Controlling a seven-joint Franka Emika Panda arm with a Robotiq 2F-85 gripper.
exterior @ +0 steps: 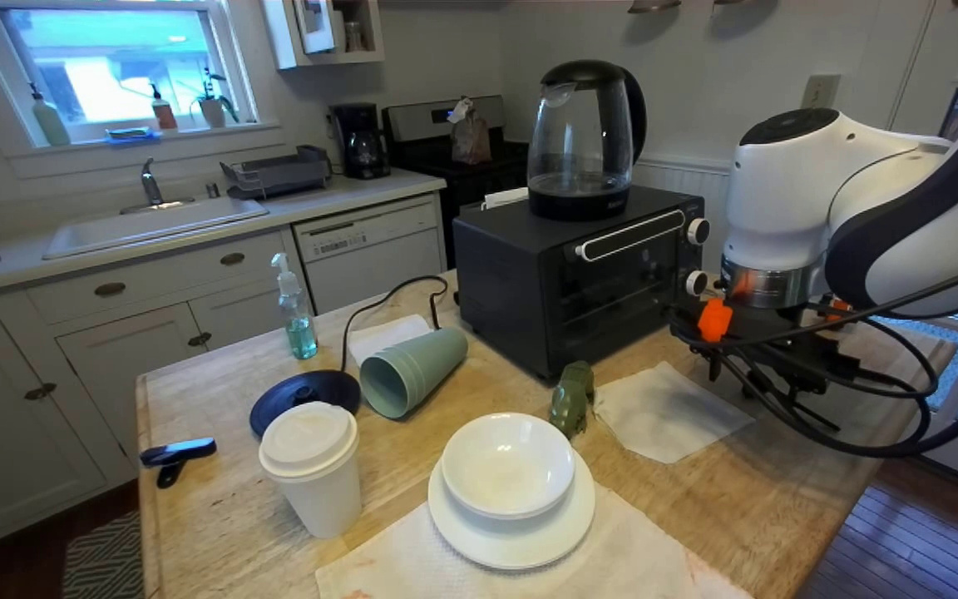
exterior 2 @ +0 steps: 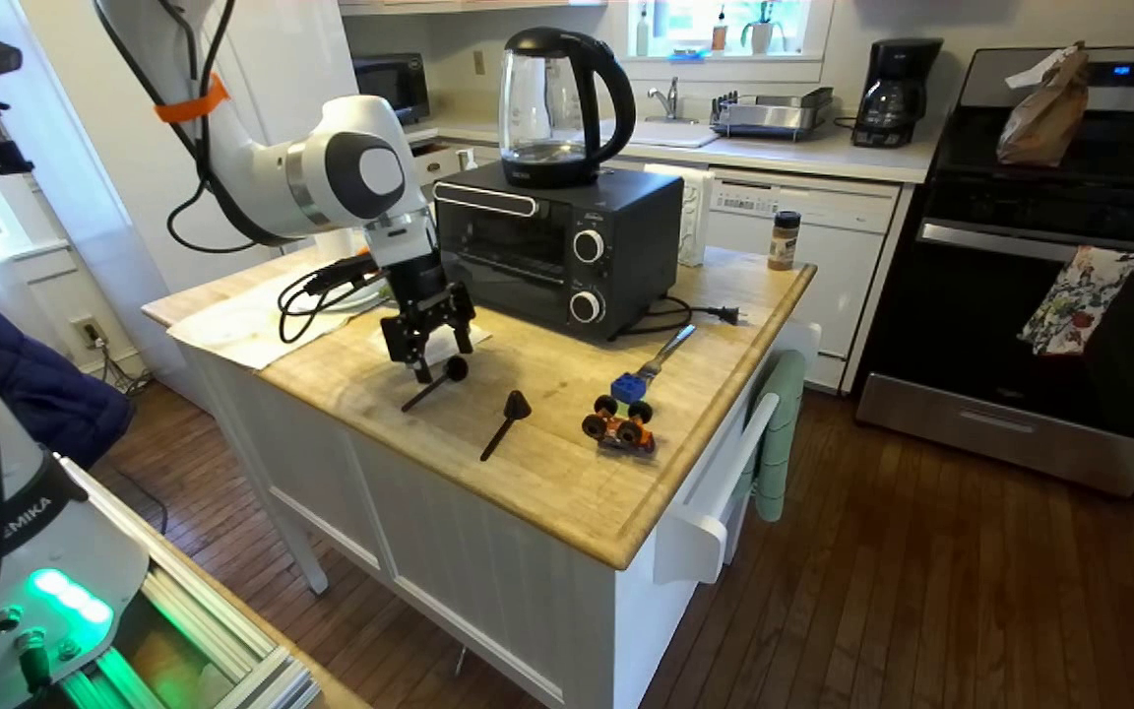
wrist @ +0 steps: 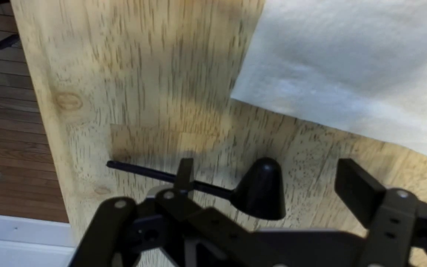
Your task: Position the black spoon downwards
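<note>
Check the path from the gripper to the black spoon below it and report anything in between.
Nothing visible stands between the gripper and the black spoon: the wrist view shows its bowl uncovered between the open fingers. One finger overlaps the handle in that view, so lowering straight down might touch it.

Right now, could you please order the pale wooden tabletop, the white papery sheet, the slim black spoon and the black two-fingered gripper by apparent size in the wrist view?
1. Wooden tabletop
2. White sheet and gripper, unranked: sheet cut off, gripper nearer the camera
3. Black spoon
</note>
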